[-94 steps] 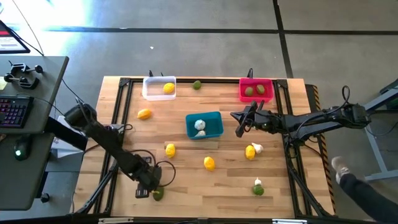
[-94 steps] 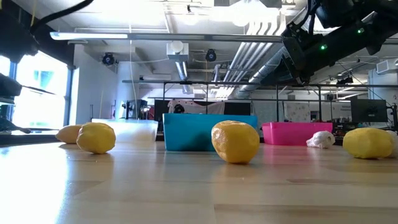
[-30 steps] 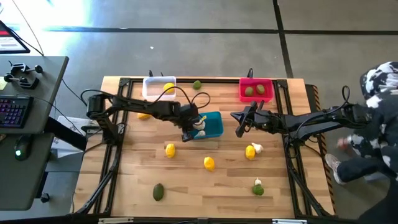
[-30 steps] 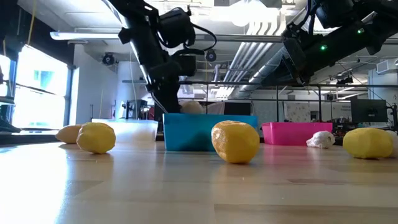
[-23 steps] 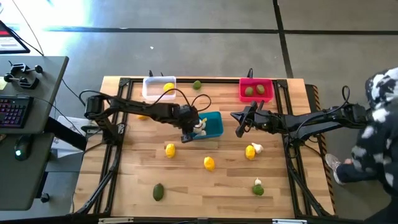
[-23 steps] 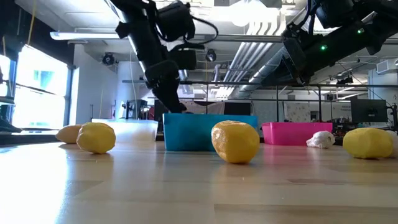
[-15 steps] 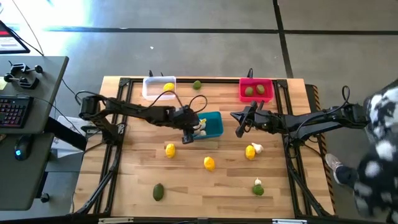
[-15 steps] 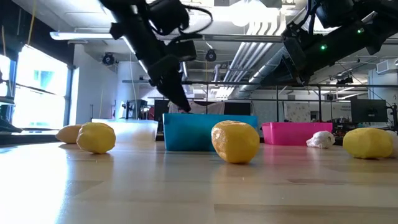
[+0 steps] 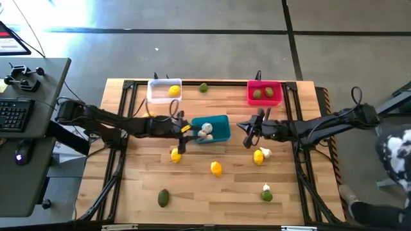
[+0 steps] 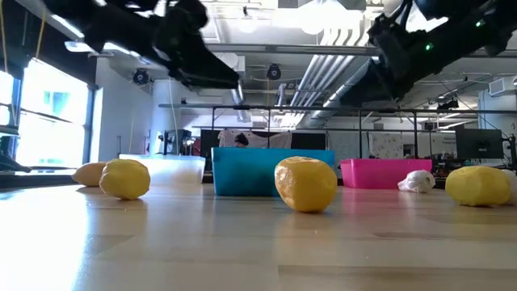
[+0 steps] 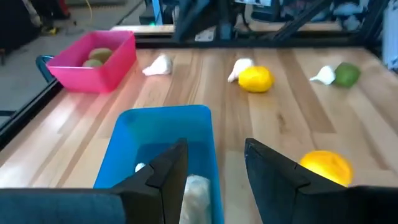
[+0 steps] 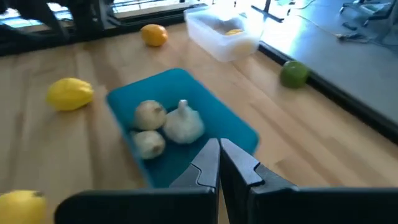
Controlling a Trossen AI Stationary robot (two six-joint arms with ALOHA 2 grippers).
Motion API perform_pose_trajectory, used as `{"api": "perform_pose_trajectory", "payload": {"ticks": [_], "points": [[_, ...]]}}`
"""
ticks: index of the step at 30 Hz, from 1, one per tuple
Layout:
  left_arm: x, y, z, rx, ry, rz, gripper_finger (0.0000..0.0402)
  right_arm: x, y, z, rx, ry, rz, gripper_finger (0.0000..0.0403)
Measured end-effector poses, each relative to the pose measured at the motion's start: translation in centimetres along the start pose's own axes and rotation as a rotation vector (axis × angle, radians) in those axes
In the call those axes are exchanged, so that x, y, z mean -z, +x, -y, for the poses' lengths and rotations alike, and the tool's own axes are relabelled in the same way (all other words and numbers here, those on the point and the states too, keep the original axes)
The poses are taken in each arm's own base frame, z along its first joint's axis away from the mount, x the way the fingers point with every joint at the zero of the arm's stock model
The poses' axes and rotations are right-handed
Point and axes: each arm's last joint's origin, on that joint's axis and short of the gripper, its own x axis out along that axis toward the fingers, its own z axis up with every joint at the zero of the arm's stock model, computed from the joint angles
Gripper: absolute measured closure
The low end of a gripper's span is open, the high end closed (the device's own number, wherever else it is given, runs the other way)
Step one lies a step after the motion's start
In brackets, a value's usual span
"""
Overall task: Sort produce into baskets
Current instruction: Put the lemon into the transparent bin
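The teal blue basket [image 9: 218, 128] stands mid-table with three whitish garlic bulbs [image 12: 165, 127] inside. The white basket [image 9: 164, 91] at the far left holds a lemon. The pink-red basket [image 9: 264, 92] at the far right holds two green fruits. Lemons [image 9: 175, 154] [image 9: 216, 168] [image 9: 258, 156], garlic [image 9: 266, 152] and green fruits [image 9: 164, 197] [image 9: 203, 87] lie loose on the table. My left gripper [image 9: 185, 132] hovers open and empty at the blue basket's left end, as its wrist view [image 11: 214, 168] shows. My right gripper [image 9: 246, 137] hovers shut and empty to the right of the blue basket; its wrist view [image 12: 218, 163] shows the closed fingers.
A black metal frame [image 9: 122, 128] runs around the wooden table top. A garlic bulb and a green fruit [image 9: 266, 192] lie together near the front right. A person [image 9: 395, 154] moves beside the table's right side. A desk with a keyboard [image 9: 13, 112] stands on the left.
My left gripper has moved from the green fruit near the table's near edge to the blue basket's left end and risen. Its arm now lies stretched out high across the table's left half. My right gripper has shifted slightly toward the near edge.
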Motion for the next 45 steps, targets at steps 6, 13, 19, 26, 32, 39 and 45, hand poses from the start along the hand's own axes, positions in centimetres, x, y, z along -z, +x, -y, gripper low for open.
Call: {"api": "perform_pose_trajectory", "payload": {"ticks": [6,13,19,26,32,39,45], "points": [[0.9,-1.8,0.3,0.023,-0.015,0.098,0.0255,1.6,-0.5,-2.7,-0.037,0.018,-0.079,0.0403],[1.5,-2.2,0.4,0.03,-0.016,0.102,0.0255,2.3,-0.5,-6.1,-0.043,0.053,-0.189,0.0399],[1.5,-2.2,0.4,0.03,-0.021,0.106,0.0255,1.6,-0.5,-8.4,0.054,0.104,-0.376,0.034],[1.5,-2.2,0.4,0.03,-0.025,0.105,0.0255,0.4,-0.9,-9.4,0.35,0.242,-0.734,0.0232],[1.5,-2.2,0.4,0.029,-0.023,0.104,0.0255,1.7,0.1,-10.1,0.472,0.358,-1.014,0.0186],[1.5,-2.2,0.4,0.029,-0.016,0.105,0.0255,3.2,0.9,-9.8,0.624,0.381,-1.09,0.018],[1.5,-2.2,0.4,0.029,-0.017,0.105,0.0255,3.4,1.6,-9.5,0.659,0.407,-1.09,0.018]]}}
